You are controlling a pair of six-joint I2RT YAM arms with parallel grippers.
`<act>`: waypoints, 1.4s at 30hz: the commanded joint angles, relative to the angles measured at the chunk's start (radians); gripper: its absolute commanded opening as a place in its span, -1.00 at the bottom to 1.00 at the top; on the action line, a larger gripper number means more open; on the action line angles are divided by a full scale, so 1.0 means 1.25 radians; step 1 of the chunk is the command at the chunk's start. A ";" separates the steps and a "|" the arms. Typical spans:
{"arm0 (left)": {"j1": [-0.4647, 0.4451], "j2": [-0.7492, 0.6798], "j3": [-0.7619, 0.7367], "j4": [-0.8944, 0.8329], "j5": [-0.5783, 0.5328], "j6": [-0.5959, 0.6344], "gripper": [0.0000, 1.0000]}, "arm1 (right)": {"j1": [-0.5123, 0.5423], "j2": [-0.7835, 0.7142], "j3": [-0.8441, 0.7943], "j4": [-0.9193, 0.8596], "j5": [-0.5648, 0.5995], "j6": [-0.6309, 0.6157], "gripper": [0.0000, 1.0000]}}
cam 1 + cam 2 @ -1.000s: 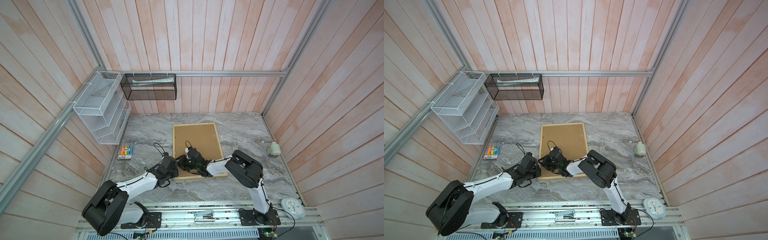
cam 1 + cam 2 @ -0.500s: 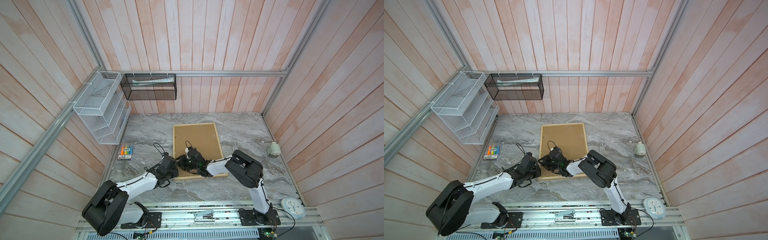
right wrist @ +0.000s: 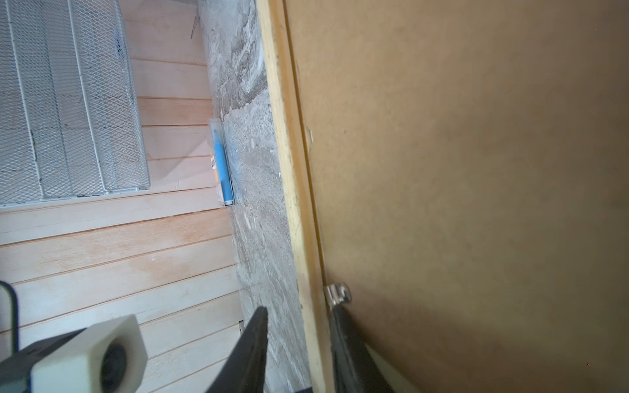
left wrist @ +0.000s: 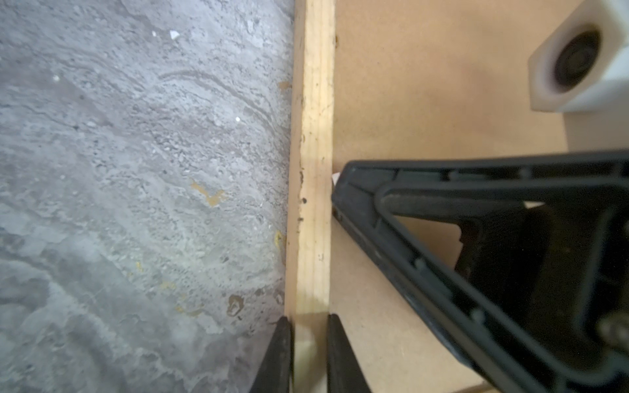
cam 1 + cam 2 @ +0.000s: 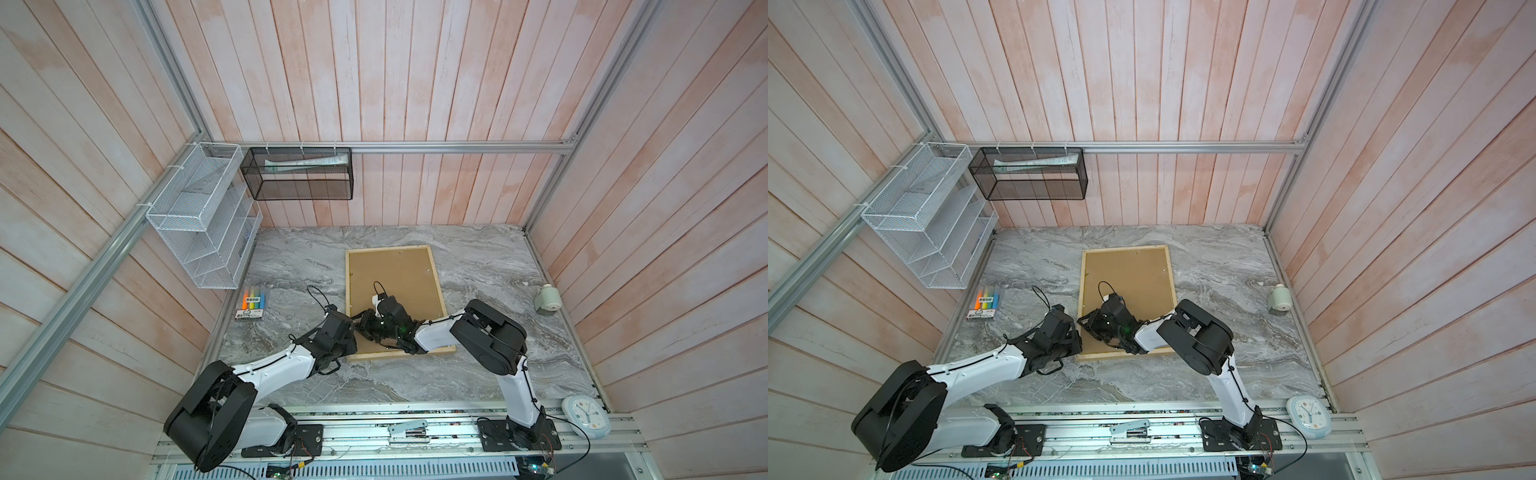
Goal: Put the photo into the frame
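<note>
The frame [image 5: 388, 248] lies face down near the middle of the grey marbled tabletop [image 5: 478, 266]. Its pale wooden rails enclose a plain brown backing board [image 5: 390, 274] that fills the opening, and whether the photo lies under the board cannot be told. Both arms reach in to the frame's left rail, close to its near corner, and in both top views the two wrists sit almost against each other there. The left end effector [image 4: 309, 326] is clamped on that rail: in the left wrist view one dark finger [image 4: 277, 354] presses the outer face beside the tabletop and the other presses the inner face over the board, with the wood filling the gap between them. The right end effector [image 3: 299, 308] is at the inner side of the same rail a little farther along with its jaws apart. Its upper finger [image 3: 253, 343] hangs over the board, its tip at the rail's inner edge, while the lower finger rests at the board's edge, its tip just beside a small metal tab [image 3: 337, 294] at the rail's inner side. A pack of coloured markers [image 5: 251, 303] lies by the left wall under a white wire rack [image 5: 199, 216], a black mesh basket [image 5: 299, 174] hangs on the back wall, and a round clock [image 5: 586, 415] sits by the near right corner.
</note>
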 commanded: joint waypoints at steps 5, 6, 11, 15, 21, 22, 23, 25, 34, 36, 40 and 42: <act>-0.008 -0.019 0.001 -0.045 0.049 -0.020 -0.82 | -0.042 0.057 -0.016 -0.098 0.097 -0.010 -0.32; -0.007 -0.020 0.001 -0.045 0.049 -0.020 -0.82 | -0.042 0.058 -0.015 -0.098 0.095 -0.010 -0.32; -0.007 -0.018 0.000 -0.043 0.049 -0.021 -0.82 | -0.042 0.055 -0.018 -0.099 0.097 -0.013 -0.32; -0.008 -0.017 -0.001 -0.043 0.049 -0.021 -0.82 | -0.042 0.060 -0.016 -0.096 0.093 -0.013 -0.32; -0.007 -0.018 -0.002 -0.047 0.034 -0.023 -0.82 | -0.040 0.016 -0.023 -0.118 0.132 -0.060 -0.33; -0.006 -0.018 0.001 -0.051 0.030 -0.020 -0.82 | -0.040 -0.003 -0.027 -0.125 0.145 -0.078 -0.33; -0.004 -0.017 0.005 -0.055 0.025 -0.017 -0.82 | -0.040 -0.027 -0.030 -0.137 0.166 -0.100 -0.33; -0.003 -0.015 0.017 -0.065 0.015 -0.008 -0.82 | -0.041 -0.074 -0.029 -0.166 0.199 -0.155 -0.33; 0.001 -0.014 0.070 -0.109 -0.023 0.019 -0.55 | -0.078 -0.265 -0.034 -0.290 0.322 -0.367 -0.31; 0.001 -0.020 0.077 -0.117 -0.029 0.022 -0.43 | -0.098 -0.295 -0.045 -0.302 0.328 -0.397 -0.31; 0.001 -0.035 0.080 -0.125 -0.034 0.023 -0.28 | -0.147 -0.339 -0.073 -0.322 0.323 -0.455 -0.29; 0.001 -0.039 0.078 -0.133 -0.036 0.020 -0.25 | -0.190 -0.349 -0.079 -0.333 0.283 -0.508 -0.27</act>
